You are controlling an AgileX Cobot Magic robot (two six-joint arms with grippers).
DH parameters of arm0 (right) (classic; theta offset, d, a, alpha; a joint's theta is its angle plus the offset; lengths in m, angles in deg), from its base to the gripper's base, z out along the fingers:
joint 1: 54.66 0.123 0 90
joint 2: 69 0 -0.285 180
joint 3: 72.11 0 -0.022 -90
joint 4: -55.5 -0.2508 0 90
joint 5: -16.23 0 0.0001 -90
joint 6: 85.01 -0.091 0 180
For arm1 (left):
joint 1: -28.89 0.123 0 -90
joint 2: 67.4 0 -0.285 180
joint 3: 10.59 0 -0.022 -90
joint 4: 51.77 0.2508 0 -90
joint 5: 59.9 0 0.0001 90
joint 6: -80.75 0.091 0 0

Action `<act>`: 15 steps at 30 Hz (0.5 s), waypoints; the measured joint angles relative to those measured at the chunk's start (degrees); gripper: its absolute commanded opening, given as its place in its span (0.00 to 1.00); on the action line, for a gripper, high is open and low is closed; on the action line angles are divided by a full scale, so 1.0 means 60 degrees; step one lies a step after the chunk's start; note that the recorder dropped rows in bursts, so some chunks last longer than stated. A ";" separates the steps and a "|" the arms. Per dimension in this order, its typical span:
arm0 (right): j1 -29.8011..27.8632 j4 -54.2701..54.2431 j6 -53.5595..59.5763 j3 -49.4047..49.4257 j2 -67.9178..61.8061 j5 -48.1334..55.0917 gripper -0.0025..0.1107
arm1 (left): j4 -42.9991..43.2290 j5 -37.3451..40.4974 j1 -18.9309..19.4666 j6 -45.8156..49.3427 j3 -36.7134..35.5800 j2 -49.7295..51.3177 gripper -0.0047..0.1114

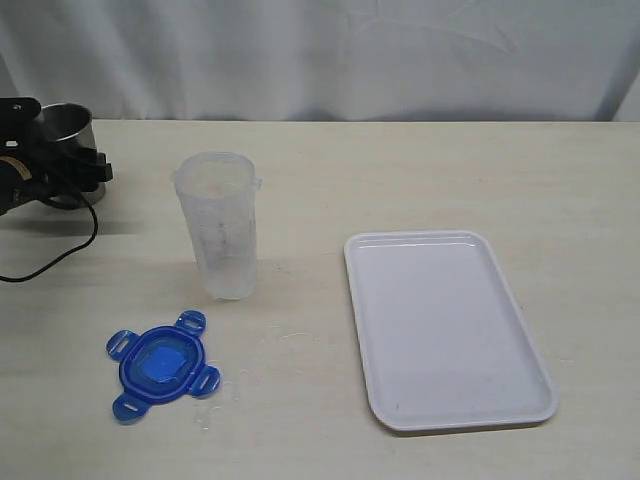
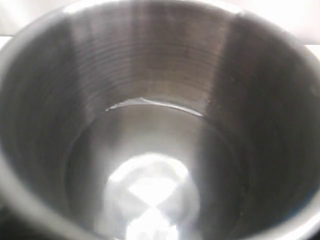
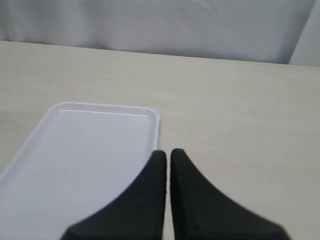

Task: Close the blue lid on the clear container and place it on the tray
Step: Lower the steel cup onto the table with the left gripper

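Exterior view: clear container (image 1: pixel 222 225) upright, long axis vertical, mouth upward

A container (image 1: pixel 220 225) stood on the counter (image 1: pixel 400 170), left of centre. A lid (image 1: pixel 160 365) lay flat in front of it, slightly left. A tray (image 1: pixel 445 325) lay to the right, apart. A cup (image 1: pixel 68 125) sat at the far back left.
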 measured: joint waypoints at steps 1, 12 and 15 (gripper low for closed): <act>0.0000 0.0000 0.0000 0.0000 0.0000 0.0000 0.06 | 0.0000 0.0000 0.0000 0.0000 0.0000 0.0000 0.04; 0.0000 0.0000 0.0000 0.0000 0.0000 0.0000 0.06 | 0.0000 0.0038 0.0000 0.0000 0.0006 0.0000 0.34; 0.0000 0.0000 0.0000 0.0000 0.0000 0.0000 0.06 | 0.0000 0.0038 0.0000 0.0101 0.0006 0.0000 0.79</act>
